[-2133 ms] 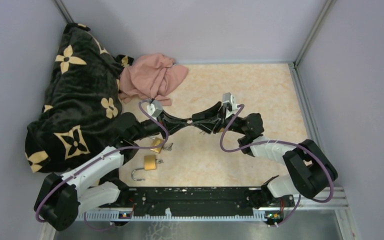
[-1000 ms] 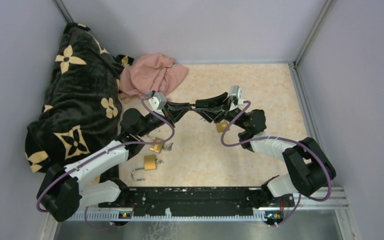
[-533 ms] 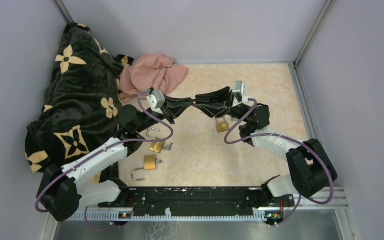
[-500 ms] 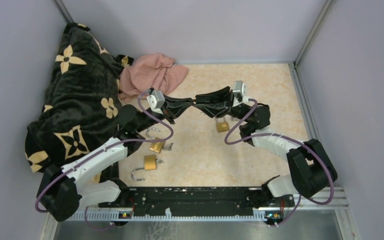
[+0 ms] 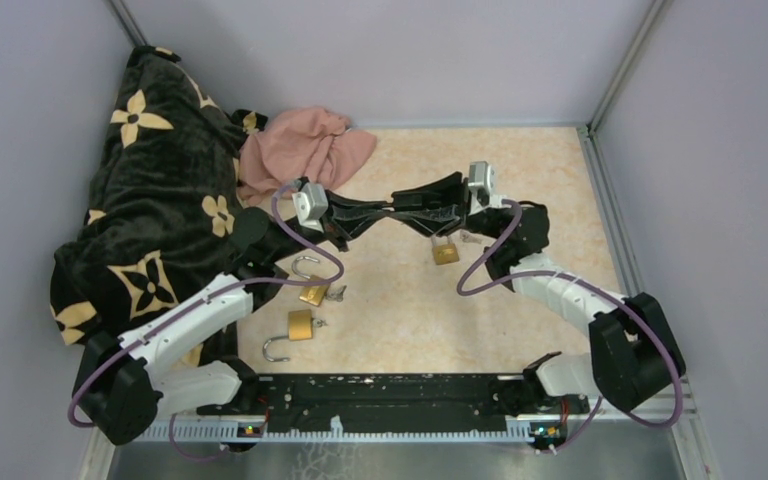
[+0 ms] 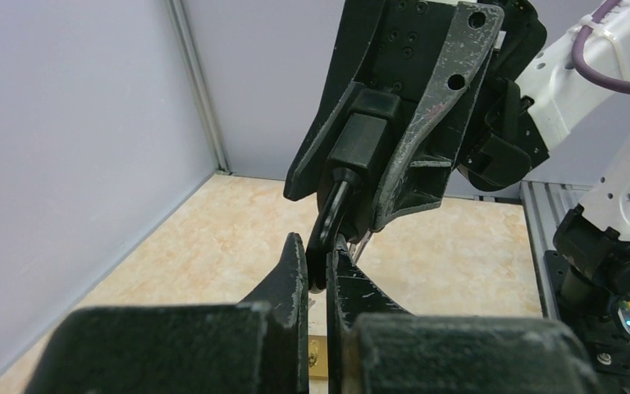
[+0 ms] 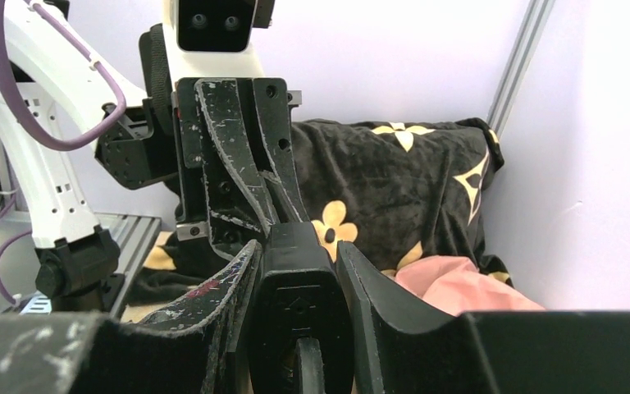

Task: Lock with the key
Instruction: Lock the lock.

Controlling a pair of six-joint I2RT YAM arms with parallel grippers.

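Seen from above, both arms reach inward from their bases with elbows pushed outward, and they meet tip to tip over the beige marbled table top (image 5: 550,170). The left gripper (image 5: 380,208) points right and the right gripper (image 5: 406,205) points left. Three brass padlocks lie on the table. The first brass padlock (image 5: 445,251) is just below the right jaws. The second brass padlock (image 5: 312,293) and the third brass padlock (image 5: 301,324) lie below the left jaws, toward the bases, and the third's shackle is swung open. One black blanket with gold flowers (image 5: 150,200) and one crumpled pink cloth (image 5: 305,150) lie behind the left jaws.

In the left wrist view, the left jaws are closed, pinching the lower end of a curved black bar (image 6: 334,209). The bar rises into a black block (image 6: 362,131) clamped between the right jaws directly above.

In the right wrist view, the right jaws stand partly apart, gripping the block on both sides. The left gripper rises upright just beyond it. Whether a key sits in the block cannot be told.
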